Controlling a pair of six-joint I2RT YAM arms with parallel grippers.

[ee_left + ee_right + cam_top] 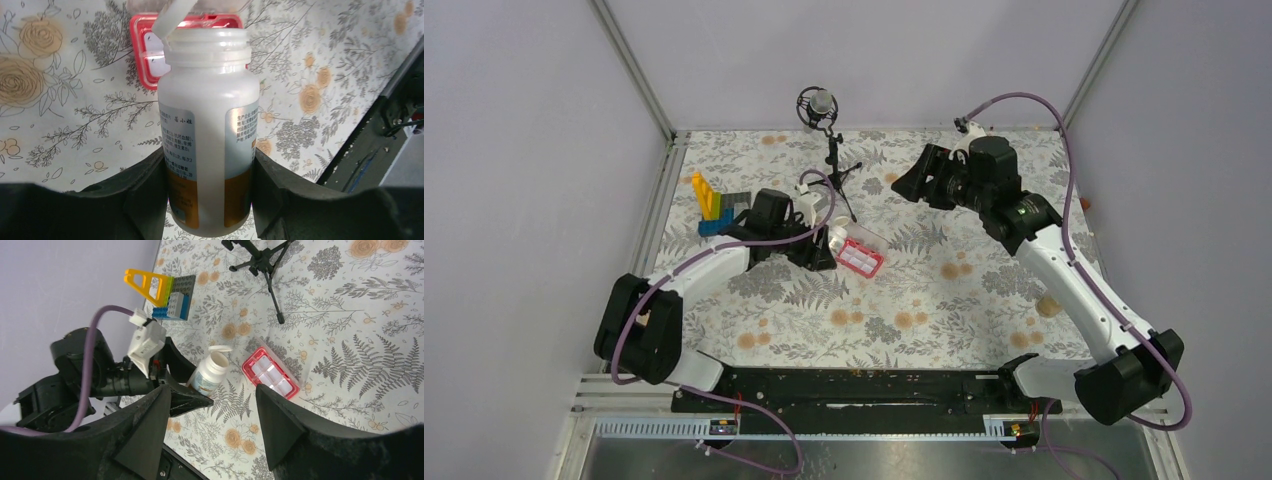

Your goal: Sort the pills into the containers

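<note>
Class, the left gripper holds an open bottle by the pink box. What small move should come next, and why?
Probably tilt the bottle a little further toward the box. The left gripper clamps it, the cap is flipped open, and the mouth points at the box's compartments, so a pour seems set up.

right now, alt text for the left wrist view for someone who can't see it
The left gripper clamps a white bottle by its lower half, flip cap open, its mouth pointing toward a pink box on flowered cloth.
</note>
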